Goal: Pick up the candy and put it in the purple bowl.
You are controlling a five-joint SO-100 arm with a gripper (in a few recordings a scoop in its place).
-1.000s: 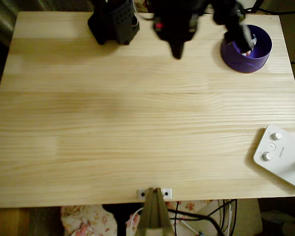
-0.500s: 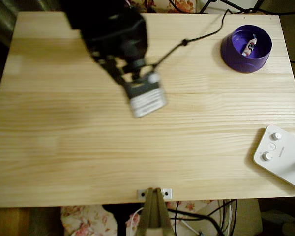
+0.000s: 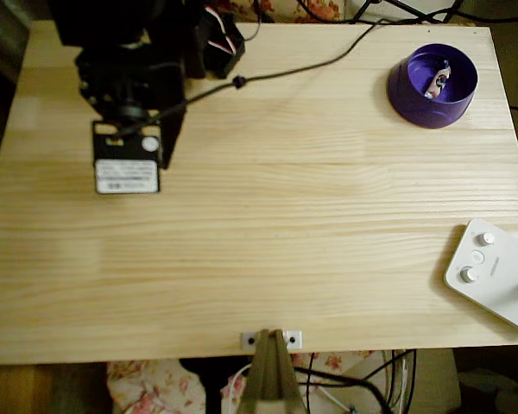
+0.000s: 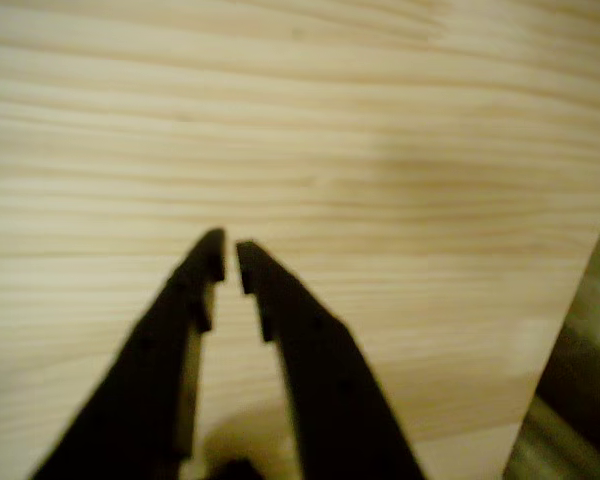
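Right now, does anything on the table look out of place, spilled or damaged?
Nothing stands out. The candy lies inside the purple bowl, which sits upright near the table's far right corner in the overhead view. The gripper is nearly closed and holds nothing.

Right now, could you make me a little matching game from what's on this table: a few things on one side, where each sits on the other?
Things:
1. candy
2. purple bowl
3. white device with buttons
4. gripper

Places:
A. lower right edge of the table in the overhead view
B. upper right corner of the table
C. inside the bowl
D. over bare wood, holding nothing

Pairs: 1-C, 2-B, 3-A, 4-D
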